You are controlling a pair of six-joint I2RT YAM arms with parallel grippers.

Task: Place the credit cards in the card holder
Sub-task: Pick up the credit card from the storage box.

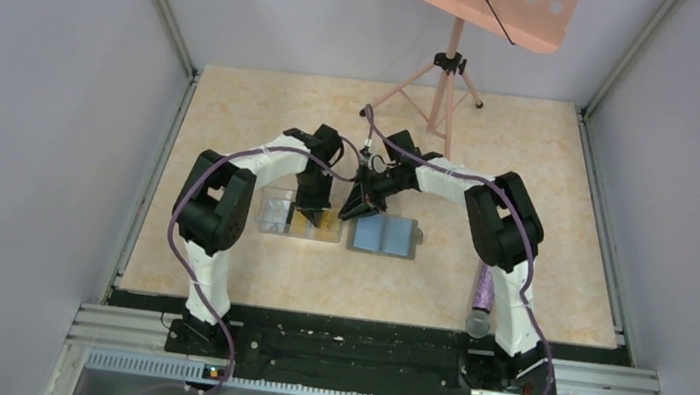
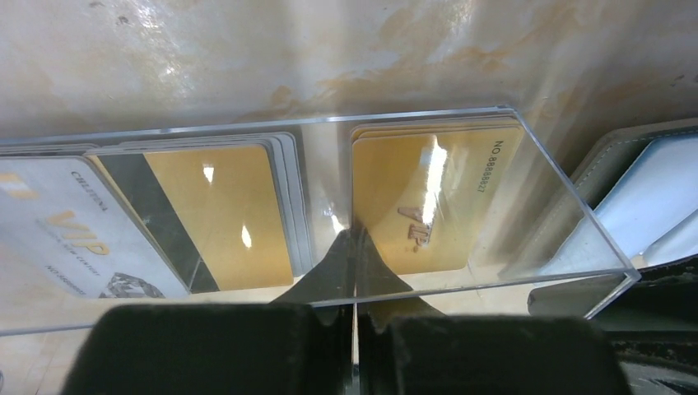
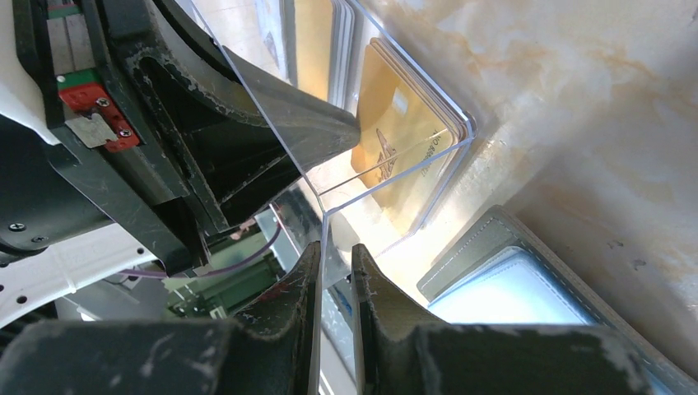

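Observation:
A clear plastic box (image 1: 298, 214) holds the credit cards: a gold stack (image 2: 428, 197) at its right end, a gold card with a black stripe (image 2: 222, 214) and a whitish VIP card (image 2: 66, 234). My left gripper (image 2: 355, 237) reaches down into the box, shut, tips at the gold stack's left edge; I cannot tell whether anything thin sits between them. My right gripper (image 3: 333, 251) is shut on the box's right wall. The card holder (image 1: 385, 234) lies open just right of the box, grey-edged with pale blue inside (image 3: 527, 292).
A pink music stand (image 1: 471, 1) on a tripod stands at the back of the table. A purple patterned tube (image 1: 483, 295) lies beside the right arm's base. Grey walls close in both sides.

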